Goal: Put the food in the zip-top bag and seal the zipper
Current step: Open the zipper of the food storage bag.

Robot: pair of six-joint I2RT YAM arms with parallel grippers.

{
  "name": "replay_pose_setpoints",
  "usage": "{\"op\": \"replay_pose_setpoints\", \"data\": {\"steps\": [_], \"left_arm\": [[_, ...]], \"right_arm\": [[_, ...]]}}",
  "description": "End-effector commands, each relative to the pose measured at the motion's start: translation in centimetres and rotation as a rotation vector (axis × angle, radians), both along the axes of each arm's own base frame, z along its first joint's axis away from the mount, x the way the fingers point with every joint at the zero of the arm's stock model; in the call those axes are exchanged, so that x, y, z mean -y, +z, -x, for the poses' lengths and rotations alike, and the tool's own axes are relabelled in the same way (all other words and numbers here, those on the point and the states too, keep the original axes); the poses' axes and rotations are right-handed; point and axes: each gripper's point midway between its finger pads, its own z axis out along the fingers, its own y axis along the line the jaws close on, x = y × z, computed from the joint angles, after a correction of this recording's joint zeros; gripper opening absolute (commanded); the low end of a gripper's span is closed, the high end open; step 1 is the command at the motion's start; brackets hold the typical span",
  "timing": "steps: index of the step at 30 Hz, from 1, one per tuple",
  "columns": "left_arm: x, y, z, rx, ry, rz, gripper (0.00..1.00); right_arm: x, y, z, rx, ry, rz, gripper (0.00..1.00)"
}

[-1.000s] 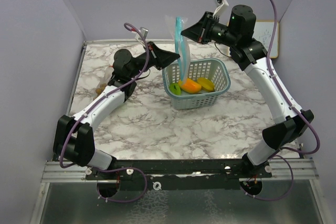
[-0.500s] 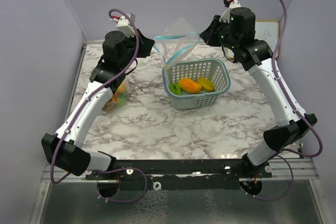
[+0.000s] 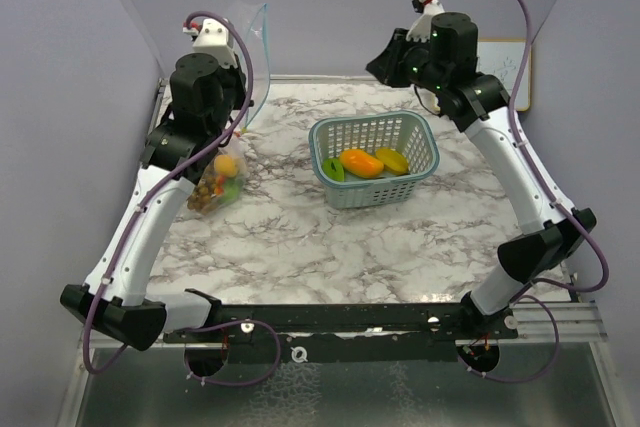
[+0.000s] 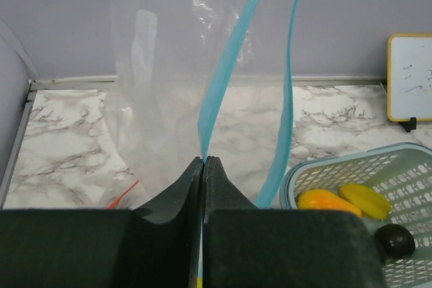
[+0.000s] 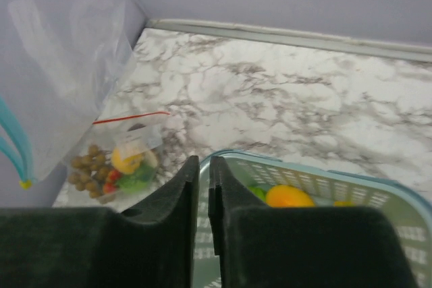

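The clear zip-top bag [image 3: 254, 42] with a blue zipper [image 4: 223, 72] hangs in the air at the back left. My left gripper [image 4: 203, 160] is shut on its zipper edge, and the bag's mouth gapes. My right gripper [image 5: 204, 160] hovers over the teal basket's back rim [image 5: 304, 173], jaws a little apart with nothing between them. Food lies in the basket [image 3: 425, 142]: an orange mango [image 3: 361, 162], a yellow banana [image 3: 392, 159], a green piece [image 3: 333, 169] and a dark plum [image 4: 394, 239].
A second small bag [image 3: 218, 182] with a red zipper lies at the table's left, holding grapes and other toy food. A small whiteboard [image 3: 503, 72] leans at the back right. Lilac walls close in the left, back and right.
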Motion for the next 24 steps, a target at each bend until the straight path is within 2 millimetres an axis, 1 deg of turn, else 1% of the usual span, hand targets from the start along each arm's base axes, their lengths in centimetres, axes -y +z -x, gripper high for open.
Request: {"op": "replay_pose_setpoints", "data": {"steps": [1, 2, 3, 4, 7, 10, 12, 14, 16, 21, 24], "left_arm": [[0.2, -1.4, 1.3, -0.044, -0.030, 0.014, 0.00], [1.0, -1.7, 1.3, -0.047, -0.057, 0.049, 0.00], [1.8, -1.9, 1.3, -0.052, -0.087, 0.085, 0.00], [2.6, -1.9, 1.3, -0.051, -0.116, 0.133, 0.00], [4.0, -2.7, 1.0, -0.066, -0.156, 0.205, 0.00], [4.8, -3.9, 0.7, -0.095, -0.176, 0.241, 0.00], [5.3, -4.1, 0.5, -0.101, -0.190, 0.259, 0.00], [5.6, -4.0, 0.4, -0.095, -0.199, 0.273, 0.00], [5.7, -3.9, 0.3, -0.092, -0.204, 0.280, 0.00], [6.1, -4.2, 0.2, -0.101, -0.216, 0.282, 0.00], [6.2, -4.2, 0.2, -0.098, -0.224, 0.289, 0.00]], "right_arm": [[-6.8, 3.0, 3.0, 0.140, 0.252, -0.016, 0.53], [-7.6, 3.1, 3.4, 0.142, 0.275, -0.038, 0.61], [-8.3, 3.3, 3.7, 0.139, 0.296, -0.073, 0.66], [-8.8, 3.6, 3.9, 0.136, 0.317, -0.106, 0.68], [-10.3, 4.1, 4.2, 0.119, 0.360, -0.181, 0.68], [-11.9, 4.0, 4.1, 0.103, 0.376, -0.208, 0.68], [-12.6, 3.3, 3.6, 0.086, 0.359, -0.206, 0.68], [-13.3, 1.9, 2.8, 0.059, 0.343, -0.194, 0.68], [-14.0, 1.0, 2.4, 0.039, 0.348, -0.187, 0.68], [-15.7, 0.0, 2.4, 0.030, 0.356, -0.173, 0.68], [-16.1, -1.0, 2.0, 0.014, 0.349, -0.157, 0.66]]}}
